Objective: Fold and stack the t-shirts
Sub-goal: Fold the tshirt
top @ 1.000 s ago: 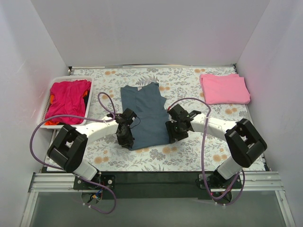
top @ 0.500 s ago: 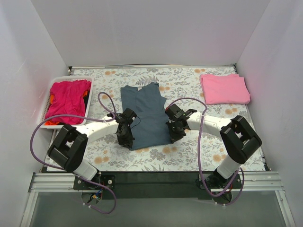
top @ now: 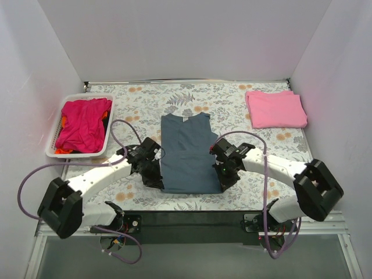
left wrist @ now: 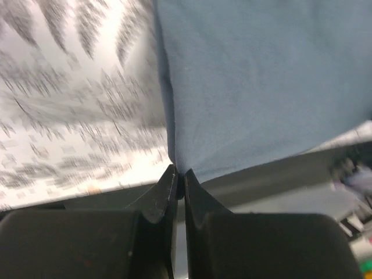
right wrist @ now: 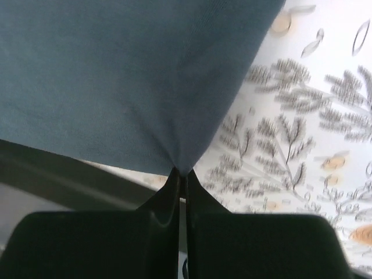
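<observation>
A dark slate blue-grey t-shirt (top: 189,152) lies as a long folded strip on the flowered table, collar at the far end. My left gripper (top: 158,185) is shut on its near left corner; the left wrist view shows the cloth (left wrist: 261,87) pinched at my gripper (left wrist: 179,174). My right gripper (top: 224,186) is shut on its near right corner; the right wrist view shows the cloth (right wrist: 128,81) pinched at my gripper (right wrist: 183,173). A folded light pink t-shirt (top: 275,108) lies at the far right. A magenta t-shirt (top: 84,123) lies in the basket, with orange-red cloth (top: 104,115) beside it.
A white slotted basket (top: 56,154) stands at the far left of the table. The black near edge of the table (top: 192,218) runs just below both grippers. White walls close in the left, back and right sides.
Both grippers have moved toward the near edge and dragged the blue-grey t-shirt with them. The shirt now lies straighter and closer to the arm bases.
</observation>
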Controlling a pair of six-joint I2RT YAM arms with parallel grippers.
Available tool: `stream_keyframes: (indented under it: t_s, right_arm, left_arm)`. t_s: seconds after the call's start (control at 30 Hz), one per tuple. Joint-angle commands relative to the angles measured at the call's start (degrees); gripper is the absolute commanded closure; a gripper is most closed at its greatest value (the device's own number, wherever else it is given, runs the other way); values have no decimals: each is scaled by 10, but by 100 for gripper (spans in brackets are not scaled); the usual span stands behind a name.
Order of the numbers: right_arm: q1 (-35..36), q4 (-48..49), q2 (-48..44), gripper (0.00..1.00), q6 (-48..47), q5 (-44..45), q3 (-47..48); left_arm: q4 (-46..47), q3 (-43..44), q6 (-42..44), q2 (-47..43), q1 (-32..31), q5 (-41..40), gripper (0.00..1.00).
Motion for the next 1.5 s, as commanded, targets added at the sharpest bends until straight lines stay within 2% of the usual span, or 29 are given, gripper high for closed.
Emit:
stream_keyframes:
  t_s: [0.0,0.13,0.33,0.4,0.67,0.9,1.47]
  right_arm:
    - [1,-115,-68,99,-9,-12,13]
    - [-4,-166,-69,99,-20,10,98]
    - [-30,-210,-15,99,-59,58,259]
    - [-41,-211,5,99,-70,74,290]
    - [-100,-211,79,99,-124,76,428]
    - [-128,-211,176,99,-151,58,530]
    - [-187,-201,332,99,-169,26,683]
  left_arm:
    - [-73,-13,12,-75,-2,60,100]
    - [-107,52,1,-95,-3,34,100]
    - [-93,179,-5,-20,13,-87,100]
    - [-80,197,-4,5,31,-120,100]
    - [-5,253,51,53,122,-129,100]
    - [59,279,96,109,148,-118,100]
    - [161,345,143,257,201,-107,100]
